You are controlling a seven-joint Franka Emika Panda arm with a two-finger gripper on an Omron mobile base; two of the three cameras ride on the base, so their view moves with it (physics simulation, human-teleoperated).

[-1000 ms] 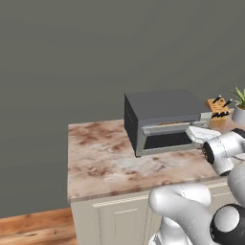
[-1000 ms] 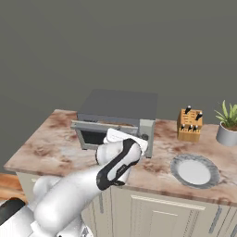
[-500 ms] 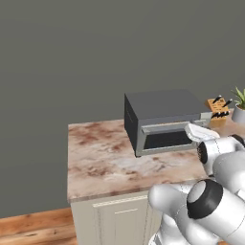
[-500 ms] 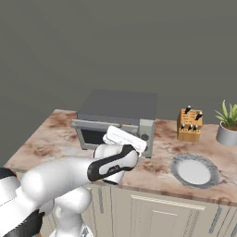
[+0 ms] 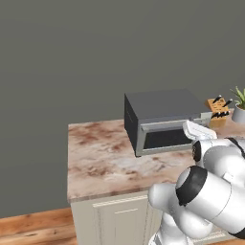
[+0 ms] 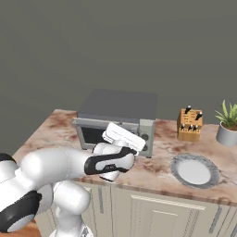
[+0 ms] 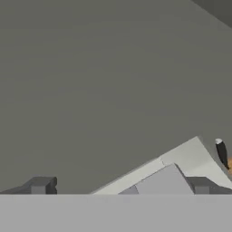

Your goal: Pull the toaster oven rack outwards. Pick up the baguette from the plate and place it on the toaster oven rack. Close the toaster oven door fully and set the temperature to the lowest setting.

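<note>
The toaster oven (image 6: pixel 119 107) stands on the counter with its door (image 5: pixel 162 138) up and nearly shut. The rack is hidden behind that door. A column of knobs (image 6: pixel 146 138) shows at the oven's right. The plate (image 6: pixel 194 171) lies bare to the right of the oven, and the baguette is out of view. My gripper (image 7: pixel 121 189) is open, its two dark fingertips (image 7: pixel 41 186) far apart with nothing between them. The white hand (image 6: pixel 121 136) hovers in front of the oven's right half, near the knobs. The hand view looks over the oven's top (image 7: pixel 163 182) at the wall.
A wooden knife block (image 6: pixel 190 125) stands right of the oven, with a potted plant (image 6: pixel 227 126) beyond it. The marbled counter (image 5: pixel 100 158) stretches left of the oven. A grey wall rises behind everything.
The arm's elbow has swung higher in the right base view. The hand has stayed in front of the oven's right side. The door has closed further; oven and plate are as before.
</note>
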